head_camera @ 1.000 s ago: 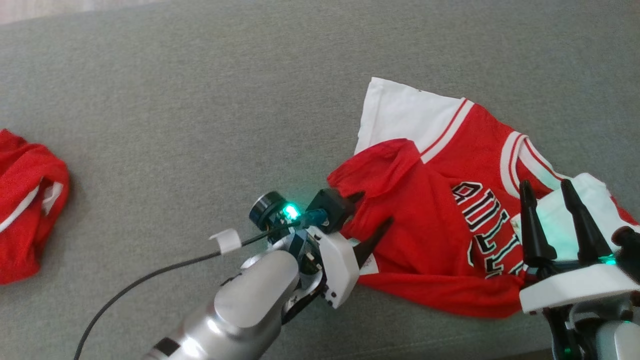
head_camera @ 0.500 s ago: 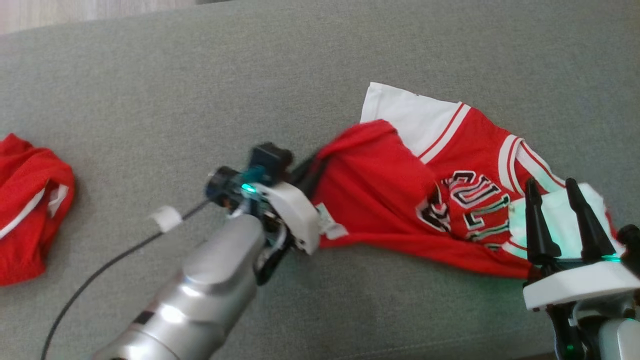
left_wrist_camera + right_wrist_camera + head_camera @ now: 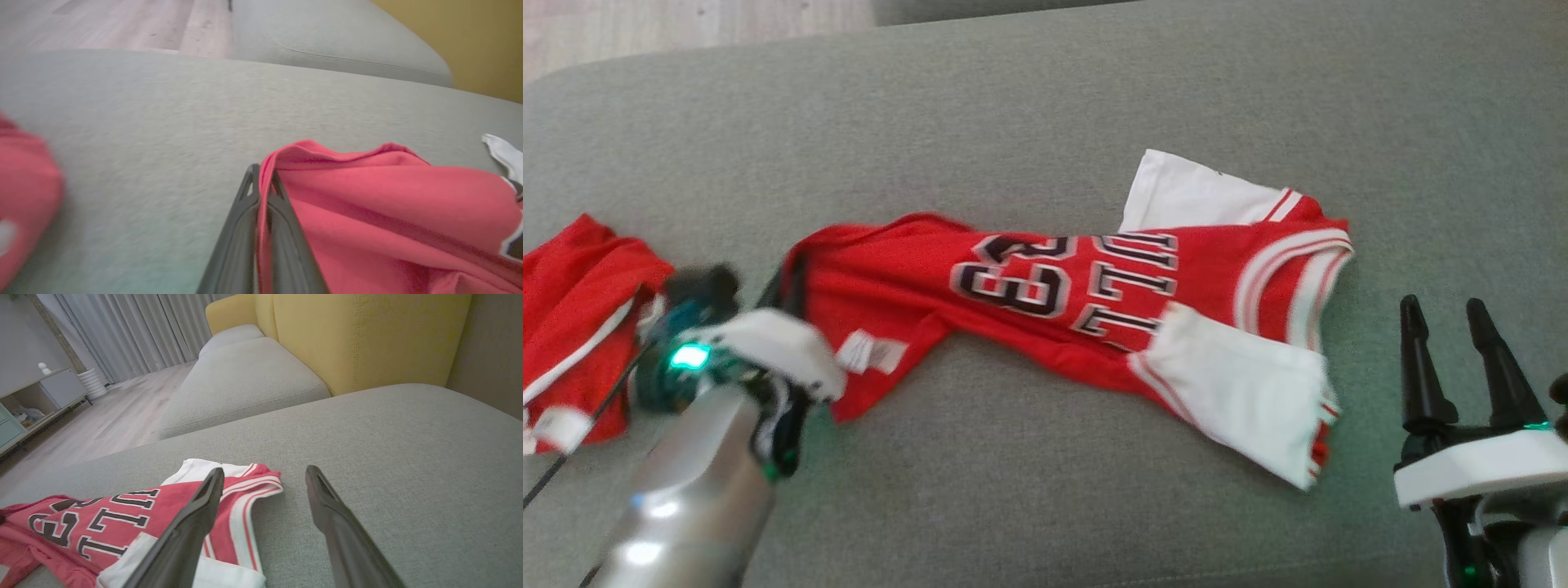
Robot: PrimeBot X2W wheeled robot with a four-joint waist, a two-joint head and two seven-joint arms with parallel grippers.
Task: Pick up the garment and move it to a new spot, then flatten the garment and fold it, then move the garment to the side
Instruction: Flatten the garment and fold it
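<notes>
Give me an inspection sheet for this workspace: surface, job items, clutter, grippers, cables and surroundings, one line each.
Surface: grey fabric sofa cushion.
Job's things: red jersey with white sleeves, stretched out lengthwise, wrinkled, not folded.
Clutter: second red garment bunched at the robot's left, near the left arm.
Grippers: left gripper shut on the jersey's red edge; right gripper open and empty, to the right of the jersey, apart from it.
Cables: thin dark cable running beside the left arm.
Surroundings: yellow backrest, wooden floor, grey curtains, low cabinet.
</notes>
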